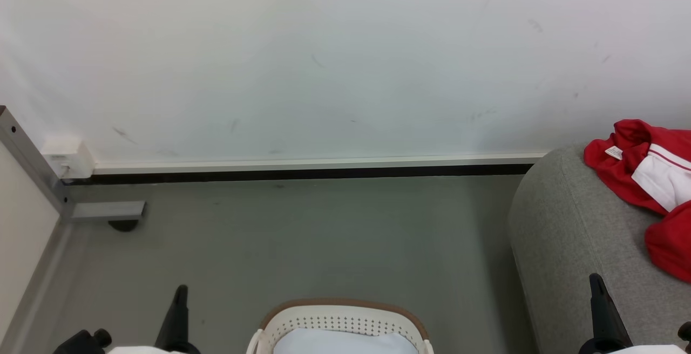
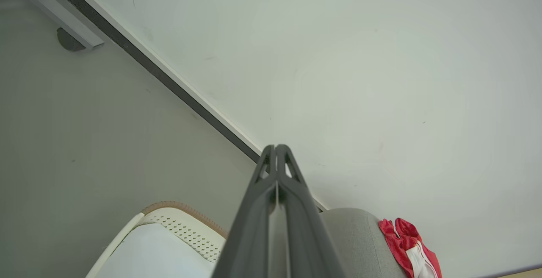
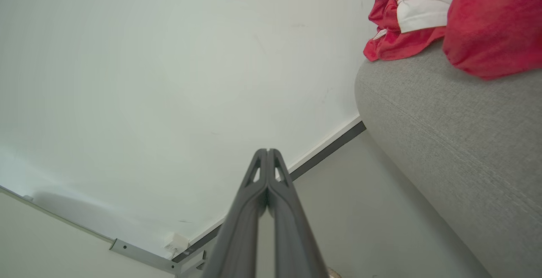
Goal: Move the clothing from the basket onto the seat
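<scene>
One stretch of grey floor (image 1: 324, 235) separates the basket (image 1: 340, 321), holding a pale sheet (image 1: 345, 343), from the seat (image 1: 567, 246), where the clothing (image 1: 621, 165) lies heaped. Left jaws and right jaws point toward the wall (image 1: 324, 73), each pressed closed, gripping nothing.

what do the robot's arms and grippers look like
Both the left gripper and the right gripper have two long, slim, matte dark grey fingers that taper to narrow tips, with small triangular cut-outs near the ends. In the head view, black knobbed fittings and white forearm covers sit at their bases.
</scene>
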Tool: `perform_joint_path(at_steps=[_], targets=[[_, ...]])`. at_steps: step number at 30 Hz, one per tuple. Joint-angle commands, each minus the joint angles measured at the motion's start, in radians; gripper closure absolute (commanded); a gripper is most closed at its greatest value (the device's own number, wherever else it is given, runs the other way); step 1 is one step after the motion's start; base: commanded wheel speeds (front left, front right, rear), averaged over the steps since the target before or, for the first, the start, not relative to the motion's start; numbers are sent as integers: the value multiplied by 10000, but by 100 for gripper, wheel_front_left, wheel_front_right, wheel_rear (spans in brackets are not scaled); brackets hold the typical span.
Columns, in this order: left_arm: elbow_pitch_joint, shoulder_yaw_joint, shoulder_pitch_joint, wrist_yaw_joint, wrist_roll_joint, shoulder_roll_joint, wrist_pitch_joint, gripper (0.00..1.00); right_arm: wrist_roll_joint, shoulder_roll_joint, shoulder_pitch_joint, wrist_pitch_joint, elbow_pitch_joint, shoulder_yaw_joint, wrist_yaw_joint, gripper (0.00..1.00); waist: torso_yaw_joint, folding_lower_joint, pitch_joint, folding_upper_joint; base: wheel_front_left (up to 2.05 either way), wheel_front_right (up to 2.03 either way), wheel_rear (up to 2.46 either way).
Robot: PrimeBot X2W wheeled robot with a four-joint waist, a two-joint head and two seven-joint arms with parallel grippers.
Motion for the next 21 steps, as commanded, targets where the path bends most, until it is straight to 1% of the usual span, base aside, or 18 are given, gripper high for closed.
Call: perform_joint_path(at_steps=[1, 21], targets=[[-60, 122, -262, -69, -444, 32, 110, 100, 415, -86, -292, 94, -79, -101, -7, 100, 3, 0, 6, 0, 0, 0, 0], [14, 462, -485, -244, -2437, -93, 686, 100, 2421, -79, -500, 655, 4, -413, -10, 100, 22, 0, 61, 0, 0, 0, 0]])
